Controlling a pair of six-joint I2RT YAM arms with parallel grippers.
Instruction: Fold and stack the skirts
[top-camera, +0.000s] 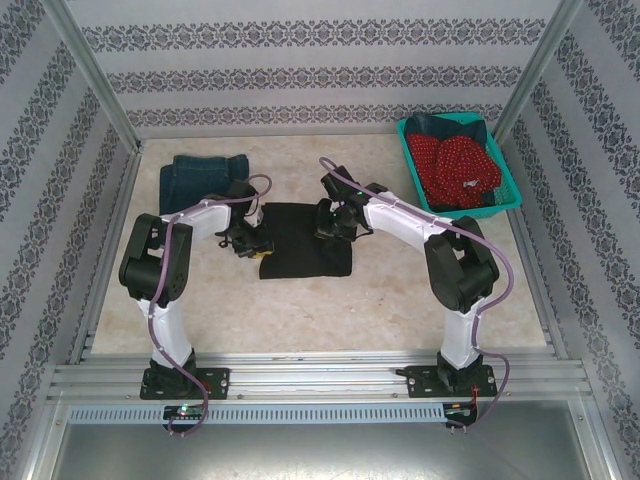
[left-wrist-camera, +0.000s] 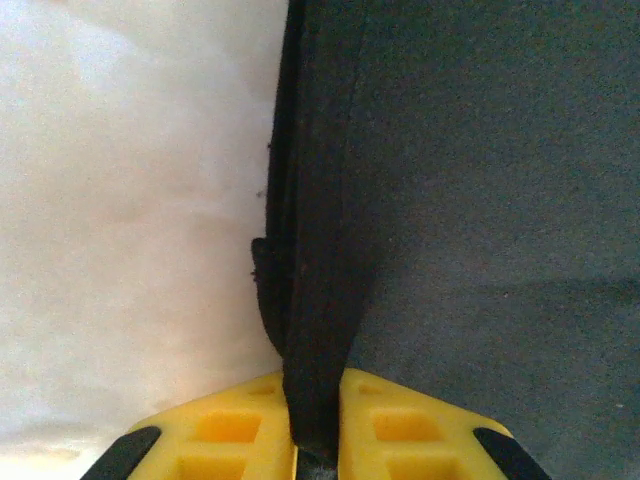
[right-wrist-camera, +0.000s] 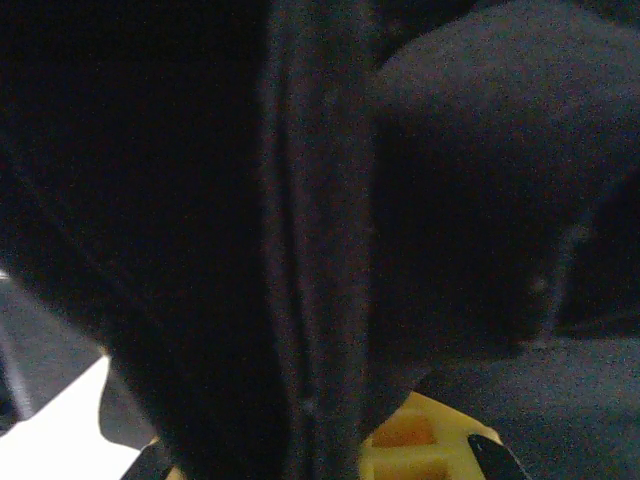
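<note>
Top external view: the black skirt (top-camera: 305, 252) is being pinched at both sides, stretching rightward from the closed left hand (top-camera: 252, 243) to the closed right hand (top-camera: 328, 225).

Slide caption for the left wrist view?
Left gripper pinches the folded edge of the black skirt, pale table alongside.

The black skirt (top-camera: 305, 240) is matt, finely fuzzy cloth (lint along its hem). At ten o'clock the denim skirt (top-camera: 203, 180) looks coarse; at two, the basket (top-camera: 506, 170) is teal plastic mesh. The table (top-camera: 400, 300) is smooth and pale. The left gripper (left-wrist-camera: 318, 445) has fingers (left-wrist-camera: 230, 430) of smooth yellow plastic.
</note>
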